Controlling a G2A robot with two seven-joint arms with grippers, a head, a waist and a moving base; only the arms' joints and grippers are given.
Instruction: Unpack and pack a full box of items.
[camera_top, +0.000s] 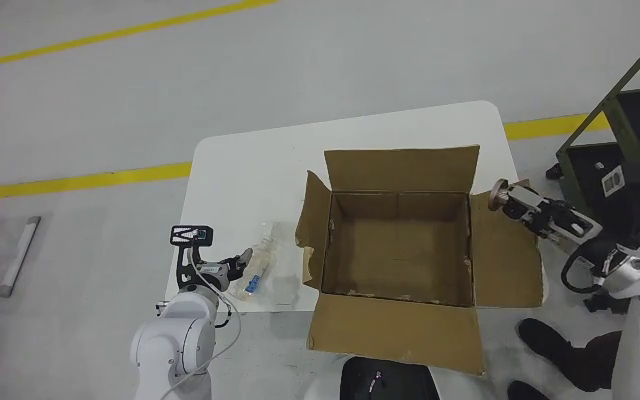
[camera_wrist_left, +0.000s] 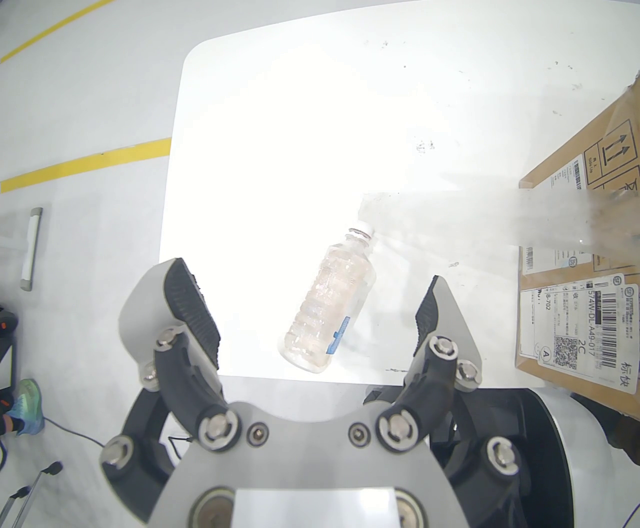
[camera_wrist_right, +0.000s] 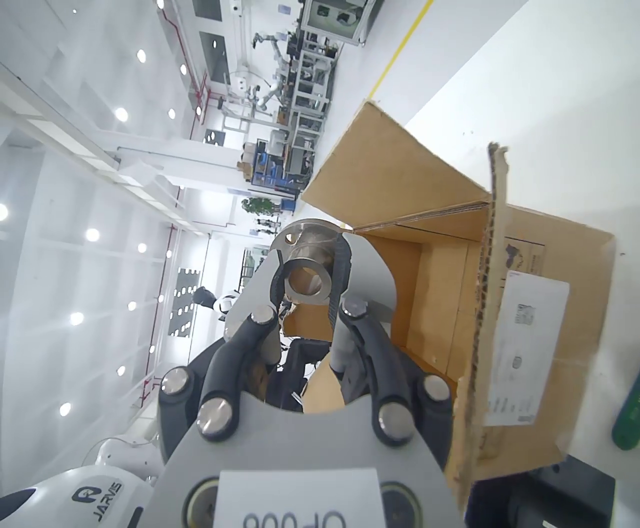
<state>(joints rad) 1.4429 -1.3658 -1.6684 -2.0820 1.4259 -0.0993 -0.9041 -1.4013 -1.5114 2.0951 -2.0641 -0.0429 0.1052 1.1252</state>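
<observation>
Cardboard box open on the white bench, four flaps folded outward, brown floor of the inside in plain sight from above. Printed shipping labels stuck on its outer wall on the side toward the left arm. Left of the box, lying on its side on the bench: clear plastic bottle with a white cap and a strip of blue on its label, cap end pointing away from the robot, base close to the near edge of the bench. Near the box's left flap, yet apart from it. Hanging close over the bottle, the left gripper, spread wide and holding nothing, black ribbed pads to either side of the bottle as seen from the wrist, touching neither it nor the bench. On the right side of the box, the right gripper, clamped tight on a metal flanged bushing: short silvery sleeve with a round bore, wider drilled flange at the end away from the wrist, pads pressed against the sleeve from both sides. Held in the air just beside the far end of the box's right flap, bore turned toward the wrist camera.
</observation>
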